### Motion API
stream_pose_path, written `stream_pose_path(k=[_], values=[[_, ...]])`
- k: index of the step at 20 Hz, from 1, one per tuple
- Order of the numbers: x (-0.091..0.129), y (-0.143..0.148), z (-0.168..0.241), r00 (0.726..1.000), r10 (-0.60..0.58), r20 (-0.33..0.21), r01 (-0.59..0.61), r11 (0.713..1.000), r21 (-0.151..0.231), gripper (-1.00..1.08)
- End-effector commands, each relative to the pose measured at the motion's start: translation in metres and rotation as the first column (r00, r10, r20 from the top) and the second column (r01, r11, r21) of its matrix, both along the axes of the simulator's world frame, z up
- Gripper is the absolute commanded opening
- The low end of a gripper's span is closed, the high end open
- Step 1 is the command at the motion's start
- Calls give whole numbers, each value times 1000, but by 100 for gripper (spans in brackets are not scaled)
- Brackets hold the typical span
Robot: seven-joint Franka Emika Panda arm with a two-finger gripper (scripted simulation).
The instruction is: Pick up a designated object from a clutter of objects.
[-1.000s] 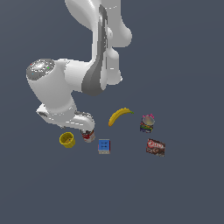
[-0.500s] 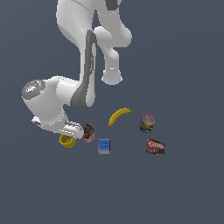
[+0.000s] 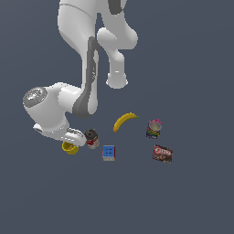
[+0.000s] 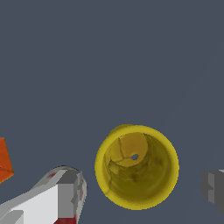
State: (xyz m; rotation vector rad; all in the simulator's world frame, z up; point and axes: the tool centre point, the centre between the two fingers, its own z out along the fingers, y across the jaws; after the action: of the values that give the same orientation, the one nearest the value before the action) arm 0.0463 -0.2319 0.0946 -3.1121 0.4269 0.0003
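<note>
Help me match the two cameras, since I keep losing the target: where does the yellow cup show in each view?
Exterior view: the yellow cup sits at the clutter's end toward the exterior view's left, partly hidden under the arm's hand.
Wrist view: the cup is seen from above, open mouth up, between the two fingers.
Shared landmark: the red-and-white can beside it.

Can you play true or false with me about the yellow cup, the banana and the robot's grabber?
1. The yellow cup stands upright with its opening facing up. True.
2. The end effector is shut on the cup. False: its fingers sit apart, one on each side of the cup.
3. The banana lies inside the cup. False: it lies apart, toward the exterior view's right.
4. The blue cube sits near the red-and-white can. True.
</note>
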Motion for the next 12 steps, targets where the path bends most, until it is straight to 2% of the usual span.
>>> stream_pose_path(k=[1,7,12], values=[[0,0,-7,1000,0,-1,0,1000,0,100],[-1,0,-38,1000,0,0,0,1000,0,100],[0,-1,-48,1000,0,0,0,1000,0,100]])
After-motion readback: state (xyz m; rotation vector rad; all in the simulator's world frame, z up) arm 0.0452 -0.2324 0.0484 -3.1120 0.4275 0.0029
